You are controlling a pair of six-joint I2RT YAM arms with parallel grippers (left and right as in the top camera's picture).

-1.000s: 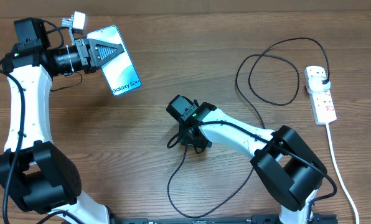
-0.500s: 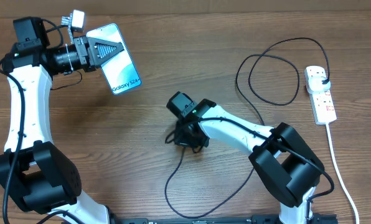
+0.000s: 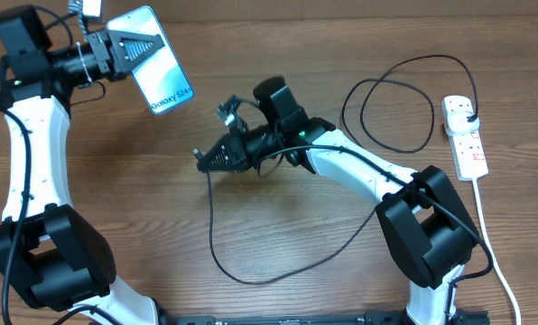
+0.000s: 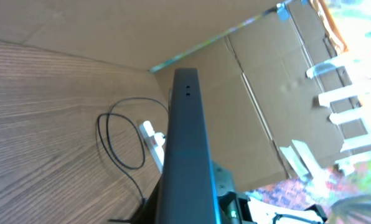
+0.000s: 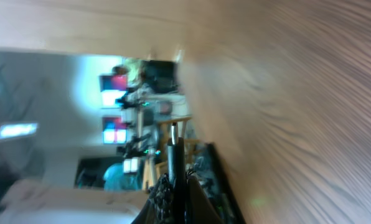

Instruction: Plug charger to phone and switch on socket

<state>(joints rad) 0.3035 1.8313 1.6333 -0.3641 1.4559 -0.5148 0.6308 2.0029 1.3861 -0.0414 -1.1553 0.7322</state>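
I judge the step in hand to be the plug-in: both parts are off the worktop (image 3: 115, 199) and not yet joined. My left fingers (image 3: 152, 56) are closed on the phone (image 3: 165, 83), holding it tilted in the upper left of the overhead frame, screen up and its lettered end pointing down and right. In the left wrist view I see the phone only edge-on, as a dark slab.

My right fingers (image 3: 210, 159) sit left of centre, pinched shut on the tip end of the charger (image 3: 208, 217). The right wrist view is blurred, but a thin tip sticks out between the closed fingers. From there the cable drops in a wide loop toward the bottom of the frame, then curls through the upper right to its white plug (image 3: 468, 113), already seated in the socket (image 3: 466, 144) at the right edge.

Next I need to line the tip up with the phone's near end and push straight in. I can't see the port itself.

The worktop between the two arms is bare, which leaves room to close. The phone hangs close to the top edge of the frame, so I'd bring the tip to it. There is ample slack in the cable. I can't tell how the socket's red switches are set.
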